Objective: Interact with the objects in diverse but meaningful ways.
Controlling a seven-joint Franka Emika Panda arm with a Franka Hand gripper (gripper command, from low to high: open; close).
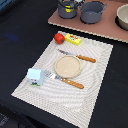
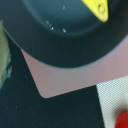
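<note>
Gripper: open and holding nothing.
Grey pot (image 2: 60, 35): filling the wrist view, sitting on a pink board (image 2: 75, 75).
Cheese wedge (image 2: 97, 7): lying inside the pot.
Tomato (image 1: 59, 37): sitting on the striped mat (image 1: 95, 95), touching the yellow box (image 1: 73, 39).
Milk carton (image 1: 34, 76): standing at the mat's edge.
Pots (image 1: 93, 12): sitting on the board.

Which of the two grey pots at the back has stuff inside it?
The grey pot further toward the exterior view's left. Something yellow shows inside it, while the other grey pot, beside it on the pink board, looks empty.
</note>
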